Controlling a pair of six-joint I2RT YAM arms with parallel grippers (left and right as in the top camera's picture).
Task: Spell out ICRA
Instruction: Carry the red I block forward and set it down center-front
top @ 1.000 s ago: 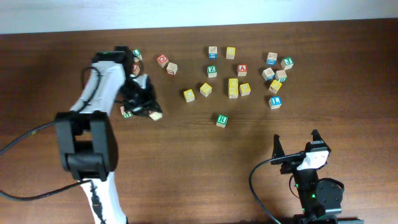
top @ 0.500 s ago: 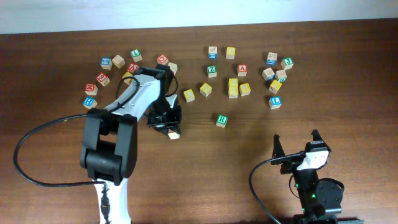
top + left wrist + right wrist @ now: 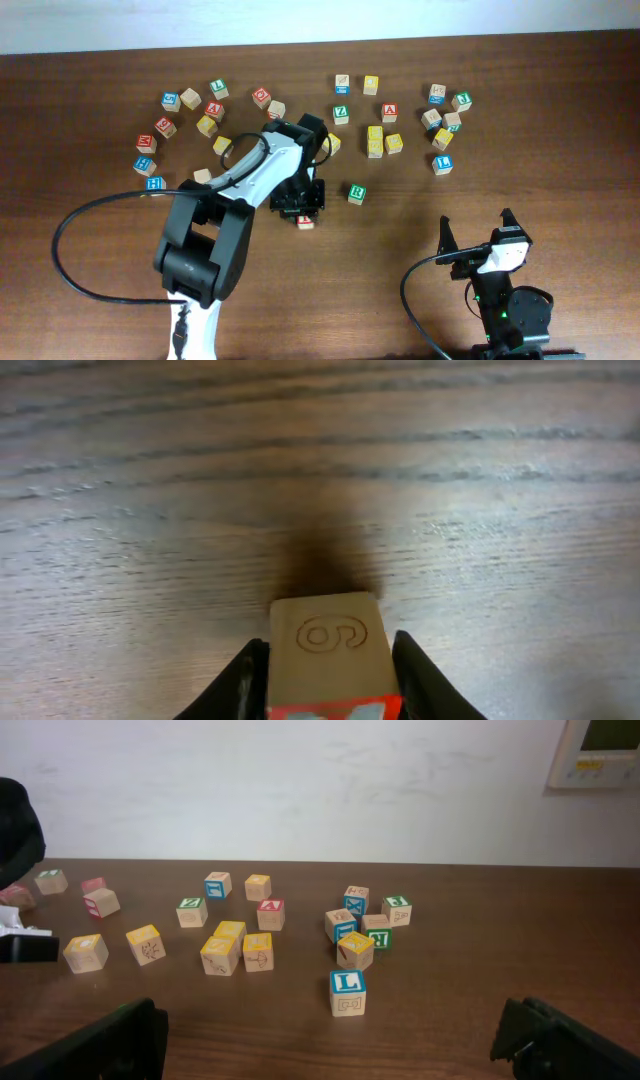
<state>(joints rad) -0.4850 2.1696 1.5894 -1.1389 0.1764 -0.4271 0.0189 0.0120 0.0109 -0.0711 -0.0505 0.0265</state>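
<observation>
My left gripper (image 3: 303,212) is shut on a wooden cube with a red face (image 3: 306,220) and holds it low over the table, just left of the green "R" cube (image 3: 356,193). The left wrist view shows this cube (image 3: 330,645) between both fingers (image 3: 328,670), with a carved swirl on its upper side; its letter is not readable. A red "A" cube (image 3: 389,112) lies farther back and also shows in the right wrist view (image 3: 270,910). Several yellow cubes (image 3: 375,140) lie near it; I cannot tell which is the "C". My right gripper (image 3: 478,240) is open and empty at the front right.
A blue "L" cube (image 3: 443,163) and a green "Z" cube (image 3: 341,113) lie among the right-hand cubes. Another group of cubes, with a second red "A" (image 3: 213,109), lies at the back left. The left arm's cable (image 3: 100,210) loops over the front left.
My left arm has swung right and forward from the back-left group, carrying the red-faced cube to beside the green "R". The right arm has not moved.
</observation>
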